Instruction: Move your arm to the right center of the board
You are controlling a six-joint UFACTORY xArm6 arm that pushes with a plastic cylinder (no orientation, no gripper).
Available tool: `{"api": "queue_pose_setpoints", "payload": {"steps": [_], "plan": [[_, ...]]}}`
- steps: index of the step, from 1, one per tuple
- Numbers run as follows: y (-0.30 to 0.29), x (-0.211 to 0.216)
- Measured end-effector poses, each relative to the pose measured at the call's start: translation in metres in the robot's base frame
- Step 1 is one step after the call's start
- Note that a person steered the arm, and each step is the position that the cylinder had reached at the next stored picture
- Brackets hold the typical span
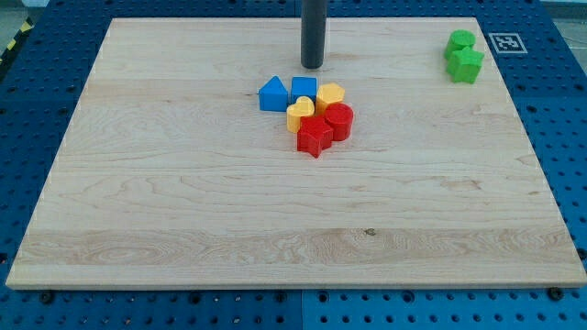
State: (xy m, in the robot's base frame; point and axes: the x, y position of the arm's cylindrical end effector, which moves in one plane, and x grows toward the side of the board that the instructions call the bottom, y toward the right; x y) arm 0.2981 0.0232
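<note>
My tip point(313, 66) rests on the wooden board point(183, 202) near the view's top centre, just above a cluster of blocks and apart from them. The cluster holds a blue triangular block point(271, 94), a blue cube point(304, 90), a yellow hexagonal block point(330, 94), a yellow heart-shaped block point(300, 114), a red cylinder point(338, 120) and a red star-shaped block point(315, 137). They sit packed together. The tip is closest to the blue cube, a short gap above it.
Two green blocks stand at the view's top right corner of the board: a round one point(461, 40) and a star-shaped one point(465, 64), touching. A black and white marker tag point(504, 42) lies beside them, off the board. A blue pegboard table point(37, 73) surrounds the board.
</note>
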Motion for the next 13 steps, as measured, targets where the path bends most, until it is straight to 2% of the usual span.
{"api": "queue_pose_setpoints", "payload": {"steps": [5,8,9,12,13], "plan": [[0.035,0.000],[0.092,0.003],[0.111,0.022],[0.133,0.028],[0.135,0.044]]}}
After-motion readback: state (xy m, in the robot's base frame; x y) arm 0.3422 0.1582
